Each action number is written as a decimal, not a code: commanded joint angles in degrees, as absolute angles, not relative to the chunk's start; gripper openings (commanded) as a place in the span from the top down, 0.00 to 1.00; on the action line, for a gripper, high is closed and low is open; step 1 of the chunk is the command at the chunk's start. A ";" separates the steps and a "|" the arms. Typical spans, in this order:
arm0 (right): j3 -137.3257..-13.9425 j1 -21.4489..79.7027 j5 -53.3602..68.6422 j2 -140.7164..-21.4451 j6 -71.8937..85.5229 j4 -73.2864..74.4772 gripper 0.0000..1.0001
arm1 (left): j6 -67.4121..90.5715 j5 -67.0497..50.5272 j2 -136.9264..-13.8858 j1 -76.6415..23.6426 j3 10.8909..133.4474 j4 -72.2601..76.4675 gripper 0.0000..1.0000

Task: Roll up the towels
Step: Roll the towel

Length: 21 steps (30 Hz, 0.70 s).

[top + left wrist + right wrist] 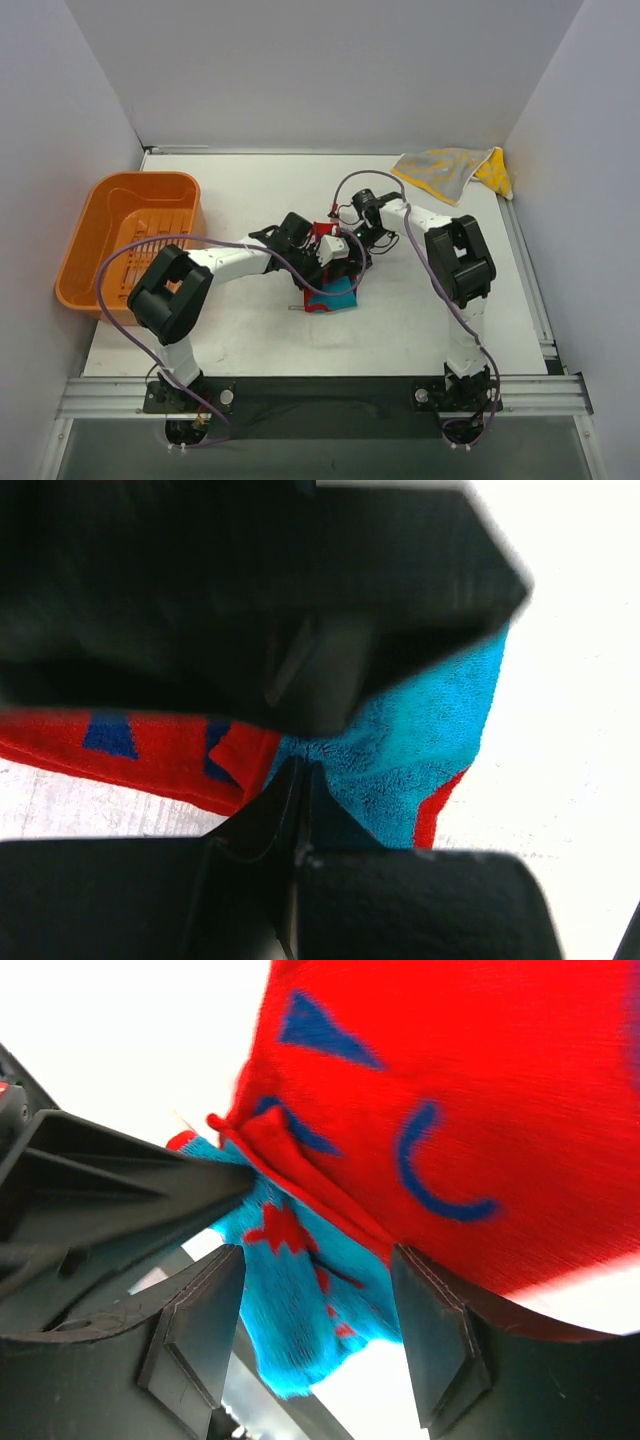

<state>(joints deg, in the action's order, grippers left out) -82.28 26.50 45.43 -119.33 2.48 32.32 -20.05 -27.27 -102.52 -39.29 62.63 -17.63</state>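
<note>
The red and turquoise towel (338,296) is bunched at the table's middle, partly lifted between both grippers. My left gripper (322,262) is shut, its fingertips (290,780) pinching the towel (420,740) where red meets turquoise. My right gripper (356,258) faces it from the right and stands open (315,1295); the turquoise part of the towel (480,1090) hangs between its fingers (200,1320) without being squeezed. The yellow towel (450,170) lies crumpled at the far right corner, away from both grippers.
An orange plastic tub (130,235) stands at the left edge of the table. White walls close in the back and both sides. A purple cable loops over the left arm (170,295).
</note>
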 commanded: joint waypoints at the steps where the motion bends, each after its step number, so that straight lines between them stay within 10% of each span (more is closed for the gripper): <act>1: -84.11 23.65 41.74 -115.49 2.02 34.19 0.39 | -19.86 -27.42 -102.92 -38.94 65.30 -15.73 1.00; 21: -74.71 17.49 60.73 -108.81 9.84 35.07 0.57 | -20.39 -26.63 -106.26 -38.94 69.61 -18.11 1.00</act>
<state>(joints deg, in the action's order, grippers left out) -76.84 16.69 55.90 -110.37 7.81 32.38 -19.53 -27.24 -104.97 -39.27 67.18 -18.20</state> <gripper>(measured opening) 0.439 0.032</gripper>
